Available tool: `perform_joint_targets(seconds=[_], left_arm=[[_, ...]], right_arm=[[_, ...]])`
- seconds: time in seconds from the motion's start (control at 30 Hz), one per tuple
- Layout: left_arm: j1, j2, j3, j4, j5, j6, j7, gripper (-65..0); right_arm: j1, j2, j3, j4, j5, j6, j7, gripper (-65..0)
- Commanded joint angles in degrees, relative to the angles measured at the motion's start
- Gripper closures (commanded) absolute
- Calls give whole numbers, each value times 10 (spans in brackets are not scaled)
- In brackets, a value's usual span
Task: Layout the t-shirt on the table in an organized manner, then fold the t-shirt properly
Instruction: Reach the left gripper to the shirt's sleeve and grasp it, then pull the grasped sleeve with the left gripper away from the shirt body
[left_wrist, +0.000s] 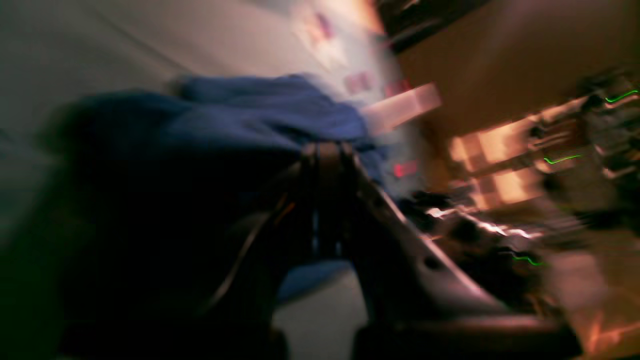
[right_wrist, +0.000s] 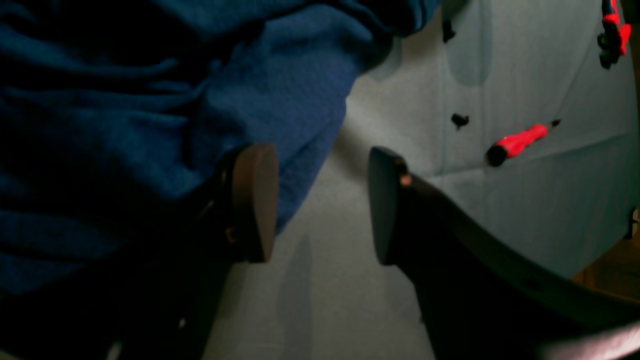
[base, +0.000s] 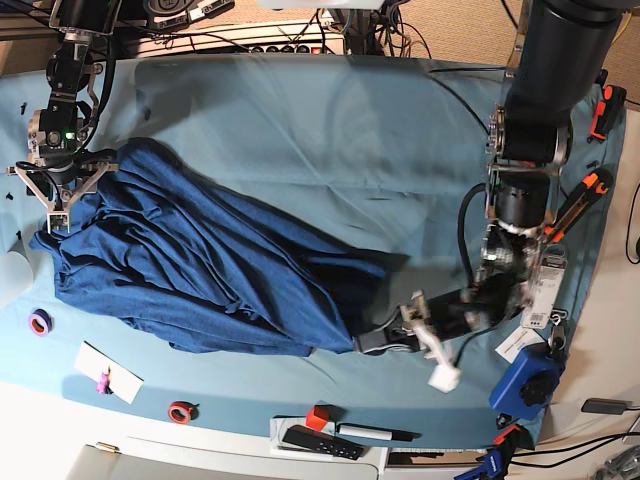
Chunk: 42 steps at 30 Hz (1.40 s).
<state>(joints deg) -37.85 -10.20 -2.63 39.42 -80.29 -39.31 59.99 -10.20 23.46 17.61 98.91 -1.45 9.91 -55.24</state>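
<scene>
A dark blue t-shirt (base: 200, 275) lay bunched and creased across the table (base: 330, 130), its bulk toward the side of the right gripper (base: 62, 190) and a narrowing end stretched out toward the left gripper (base: 385, 342). The left gripper's jaws were together, and in the overhead view they appeared to be pinched on the shirt's narrow end, though the left wrist view was too blurred to confirm cloth between them. The right gripper sat at the opposite end of the shirt with its jaws apart; in its wrist view, one fingertip (right_wrist: 256, 200) hovered well above a fold of the knit while the other (right_wrist: 382, 205) stood over bare teal cloth, holding nothing. The shirt looked soft, light and limp, likely to sag, drag and crumple rather than keep any shape, so it would probably spread best if taken by a hem edge or shoulder seam at two well-separated points. A red-handled tool (right_wrist: 517, 142) lay on the table beyond the shirt's edge.
</scene>
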Motion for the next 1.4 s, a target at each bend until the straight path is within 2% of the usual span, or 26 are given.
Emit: perform_joint_targets(seconds=[0.0, 0.07, 0.13, 0.4, 0.67, 0.73, 0.8, 0.9, 0.93, 1.0, 1.03, 1.1, 1.27, 1.37], left_arm=[[-14, -3, -17, 10, -47, -7, 29, 0], [-3, -11, -38, 10, -47, -7, 110, 0], [10, -23, -44, 12, -47, -7, 138, 0], [119, -86, -44, 96, -47, -7, 146, 0], [251, -136, -44, 341, -47, -7, 145, 0], [265, -138, -44, 388, -47, -7, 111, 0], [267, -133, -44, 407, 35, -7, 45, -11], [267, -127, -44, 407, 147, -7, -61, -284], [267, -124, -43, 407, 177, -6, -88, -324], [267, -115, -43, 407, 225, 41, -120, -343], [267, -109, -43, 405, 245, 50, -127, -348], [267, -96, -42, 399, 263, 53, -135, -348], [264, -57, -42, 384, 265, 52, -135, -348], [263, -45, -17, 381, 316, 67, -163, -348]], right_arm=[[5, 11, 5, 9, -5, -5, 13, -289], [5, 11, 5, 9, -5, -5, 13, -289], [5, 11, 5, 9, -5, -5, 14, -289], [5, 11, 5, 9, -5, -5, 21, -289], [5, 11, 5, 9, -5, -5, 21, -289], [5, 11, 5, 9, -5, -5, 21, -289], [5, 11, 5, 9, -5, -6, 21, -289], [5, 11, 5, 9, -2, -5, 21, -289], [5, 11, 5, 9, 1, -5, 21, -289], [5, 11, 5, 9, 6, -5, 21, -289], [5, 11, 5, 9, 6, -5, 21, -289], [5, 11, 5, 9, 6, -5, 23, -289], [5, 11, 5, 9, 6, -5, 23, -289], [5, 11, 5, 9, 6, -5, 23, -289]])
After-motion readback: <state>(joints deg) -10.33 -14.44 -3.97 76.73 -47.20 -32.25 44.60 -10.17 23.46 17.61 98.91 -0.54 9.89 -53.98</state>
